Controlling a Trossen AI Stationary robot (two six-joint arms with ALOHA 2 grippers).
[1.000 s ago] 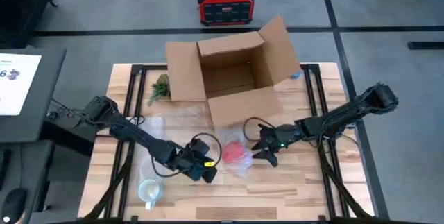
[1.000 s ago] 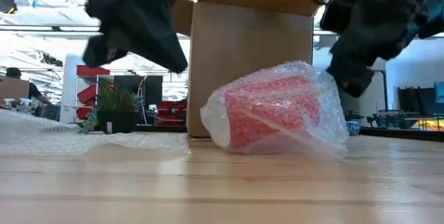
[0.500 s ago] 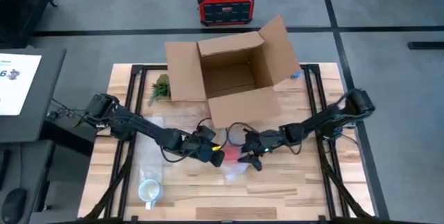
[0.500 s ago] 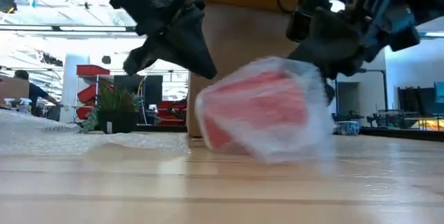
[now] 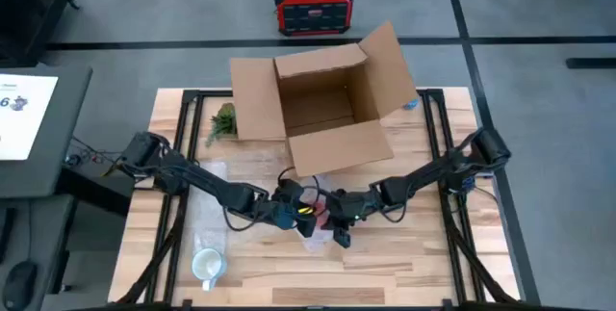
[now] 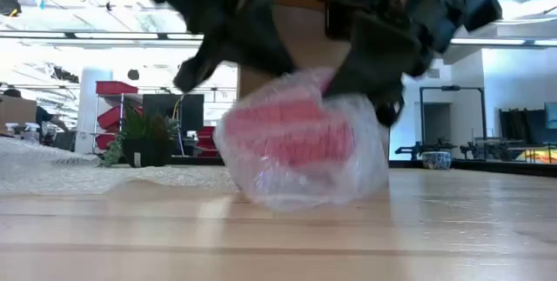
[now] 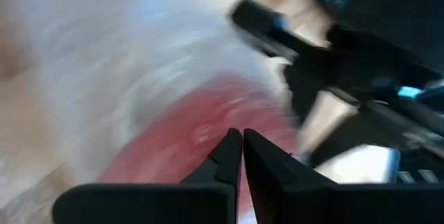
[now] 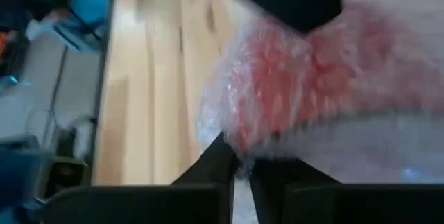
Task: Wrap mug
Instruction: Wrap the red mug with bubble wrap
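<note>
From above we see the left hand (image 5: 300, 211) and right hand (image 5: 337, 217), both pinched shut on bubble wrap (image 6: 300, 146), flanking the red mug (image 6: 291, 135); the low view blurs it, grip points hidden.

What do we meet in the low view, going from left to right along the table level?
Flat bubble wrap sheet → small green plant → red mug wrapped in bubble wrap, with both grippers above it → blue bowl far behind.
</note>
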